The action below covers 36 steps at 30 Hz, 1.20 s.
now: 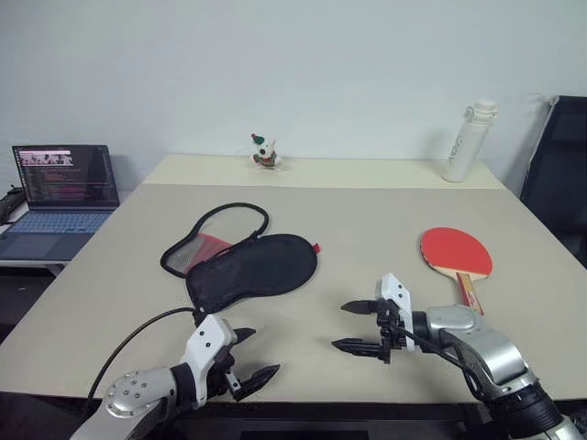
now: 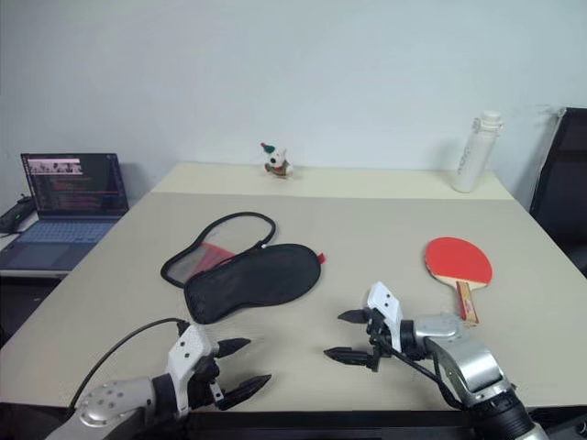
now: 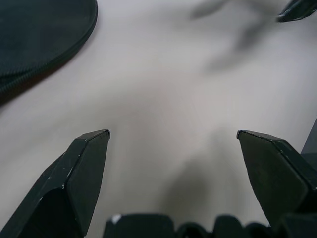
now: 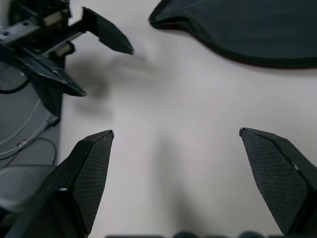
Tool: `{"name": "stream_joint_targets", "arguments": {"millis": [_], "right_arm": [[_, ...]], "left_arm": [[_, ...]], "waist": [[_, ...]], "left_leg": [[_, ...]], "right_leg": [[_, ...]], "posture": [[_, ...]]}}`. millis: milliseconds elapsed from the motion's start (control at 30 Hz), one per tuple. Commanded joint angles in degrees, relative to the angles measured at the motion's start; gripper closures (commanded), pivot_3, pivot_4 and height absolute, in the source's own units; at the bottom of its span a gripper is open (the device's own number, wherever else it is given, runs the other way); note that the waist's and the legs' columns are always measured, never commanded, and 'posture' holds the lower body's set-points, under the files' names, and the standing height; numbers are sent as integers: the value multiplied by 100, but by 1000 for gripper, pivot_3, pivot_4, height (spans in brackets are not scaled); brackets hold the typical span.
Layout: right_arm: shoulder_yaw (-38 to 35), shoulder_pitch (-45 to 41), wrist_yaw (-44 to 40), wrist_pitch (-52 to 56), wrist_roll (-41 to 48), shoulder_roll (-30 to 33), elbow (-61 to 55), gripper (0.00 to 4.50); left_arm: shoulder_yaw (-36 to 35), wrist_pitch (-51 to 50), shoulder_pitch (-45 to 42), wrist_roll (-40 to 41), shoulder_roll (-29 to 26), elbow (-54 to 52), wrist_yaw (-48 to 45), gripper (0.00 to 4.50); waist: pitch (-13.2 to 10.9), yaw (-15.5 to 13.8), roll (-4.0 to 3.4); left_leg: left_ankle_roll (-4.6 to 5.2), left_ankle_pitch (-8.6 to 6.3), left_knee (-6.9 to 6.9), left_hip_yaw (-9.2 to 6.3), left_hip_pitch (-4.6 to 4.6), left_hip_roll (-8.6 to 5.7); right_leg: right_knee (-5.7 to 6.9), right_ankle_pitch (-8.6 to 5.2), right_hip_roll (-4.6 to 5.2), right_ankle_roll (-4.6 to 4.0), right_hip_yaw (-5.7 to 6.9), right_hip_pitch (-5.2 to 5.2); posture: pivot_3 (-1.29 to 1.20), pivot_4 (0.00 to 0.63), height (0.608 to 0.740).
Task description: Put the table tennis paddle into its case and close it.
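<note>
Nearest, the left gripper and right gripper hover low over the table's front edge, both spread wide and empty, tips angled toward each other. The case lies unzipped mid-table, the paddle red-face-up well to its right. The bottle's lettering is unreadable.

Empty splayed right tool near case
</note>
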<state>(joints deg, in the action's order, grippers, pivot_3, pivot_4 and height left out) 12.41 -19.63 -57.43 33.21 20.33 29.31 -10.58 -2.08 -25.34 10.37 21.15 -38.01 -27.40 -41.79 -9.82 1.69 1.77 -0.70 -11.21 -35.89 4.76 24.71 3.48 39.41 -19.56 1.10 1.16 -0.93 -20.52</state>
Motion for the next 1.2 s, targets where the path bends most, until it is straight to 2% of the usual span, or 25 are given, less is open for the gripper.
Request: {"name": "stream_joint_targets", "arguments": {"millis": [33,200,333,567,800,1200], "right_arm": [[-215,64,81,66,90,154,-253,28],[-356,51,302,206,146,237,-425,28],[-568,13,463,373,268,246,-504,28],[-523,-258,509,908,649,151,-834,28],[-869,-692,505,1242,1077,414,-1197,28],[-775,-851,781,1048,1066,231,-1139,28]], "left_arm": [[52,313,-75,-111,85,91,-32,0],[11,312,-550,-25,171,310,-64,0],[-175,359,-924,-20,4,641,-268,0],[-622,581,-1285,35,-642,1629,-1010,0],[-431,1118,-1984,-417,-918,2855,-1416,0],[165,1758,-2897,-1076,-996,4347,-2025,0]], "waist": [[0,0,0],[0,-2,1],[0,6,2],[-1,19,1],[-1,-27,8],[-1,5,9]], "left_leg": [[0,0,-1,0,0,0],[1,1,-3,-1,-1,0],[1,0,-3,-1,-1,0],[0,0,2,2,-1,2],[1,0,0,-1,2,1],[0,0,0,10,15,2]], "right_leg": [[0,0,0,0,0,0],[5,0,-1,0,2,0],[5,0,-2,0,2,0],[5,0,-3,0,1,-7],[2,0,-1,0,7,-7],[22,0,-1,-1,-2,-34]], "posture": [[0,150,740],[0,150,740],[0,150,740],[0,150,740],[0,150,740],[0,150,740]]}}
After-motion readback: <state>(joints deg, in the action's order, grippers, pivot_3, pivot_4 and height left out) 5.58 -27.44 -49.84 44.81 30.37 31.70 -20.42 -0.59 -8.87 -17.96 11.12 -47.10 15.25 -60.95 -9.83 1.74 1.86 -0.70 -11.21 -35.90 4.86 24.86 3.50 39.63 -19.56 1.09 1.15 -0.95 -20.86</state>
